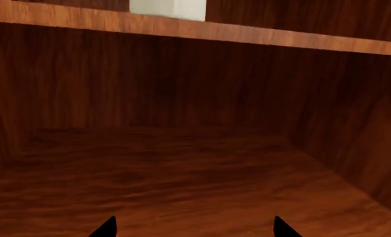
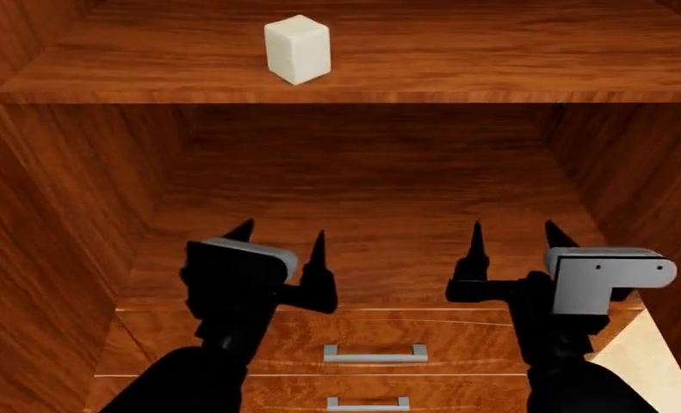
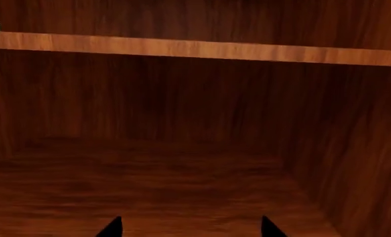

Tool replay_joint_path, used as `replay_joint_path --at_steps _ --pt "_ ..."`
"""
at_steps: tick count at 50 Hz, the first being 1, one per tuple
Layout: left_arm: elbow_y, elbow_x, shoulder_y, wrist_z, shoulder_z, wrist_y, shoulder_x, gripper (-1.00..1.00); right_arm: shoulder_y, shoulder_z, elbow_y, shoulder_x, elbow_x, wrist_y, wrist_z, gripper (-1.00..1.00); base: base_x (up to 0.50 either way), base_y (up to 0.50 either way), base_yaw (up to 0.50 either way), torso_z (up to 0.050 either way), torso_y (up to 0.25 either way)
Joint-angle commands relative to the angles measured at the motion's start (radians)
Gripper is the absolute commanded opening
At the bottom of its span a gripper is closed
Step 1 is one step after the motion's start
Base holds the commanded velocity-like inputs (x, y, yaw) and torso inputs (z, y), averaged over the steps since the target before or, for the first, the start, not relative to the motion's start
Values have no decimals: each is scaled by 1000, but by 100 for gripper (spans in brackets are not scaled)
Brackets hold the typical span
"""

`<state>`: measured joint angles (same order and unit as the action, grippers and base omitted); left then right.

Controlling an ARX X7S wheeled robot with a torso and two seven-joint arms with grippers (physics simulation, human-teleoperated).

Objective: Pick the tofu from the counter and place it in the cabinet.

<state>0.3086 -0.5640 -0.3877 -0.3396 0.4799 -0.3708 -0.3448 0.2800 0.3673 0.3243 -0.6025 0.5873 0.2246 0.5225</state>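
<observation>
The tofu (image 2: 298, 49) is a small off-white block with plain, unmarked faces and softly rounded edges, standing upright with one corner turned toward the head camera, so two of its sides and its top show. It sits on the upper shelf (image 2: 455, 60) of the cabinet (image 2: 41, 215), near the front edge and a little to the left of the middle, touching nothing but the wood beneath it. In the left wrist view only its lower part (image 1: 168, 8) shows above the shelf's front lip, pale against the dark reddish-brown grain. The left gripper (image 2: 281, 243) hangs in front of the open lower compartment, fingers spread apart and holding nothing; the tofu is well above it. The right gripper (image 2: 510, 237) is level with it on the other side, also spread and empty. Both point into the lower compartment, whose floor (image 3: 149, 187) is glossy wood. Below the arms, two drawer fronts carry silver bar handles (image 2: 374, 353), and a pale strip of counter (image 2: 662, 357) shows at the lower right edge of the head view
</observation>
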Motion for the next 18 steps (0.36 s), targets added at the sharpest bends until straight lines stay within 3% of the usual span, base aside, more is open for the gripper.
replay_joint_path --at_steps 1,18 --pt "17 77 14 -30 11 29 -26 100 -18 51 13 18 -2 -7 -42 100 0 0 0 0 0" --pt "-13 64 48 -53 -74 75 -76 100 -11 85 91 30 27 11 -62 100 0 0 0 0 0"
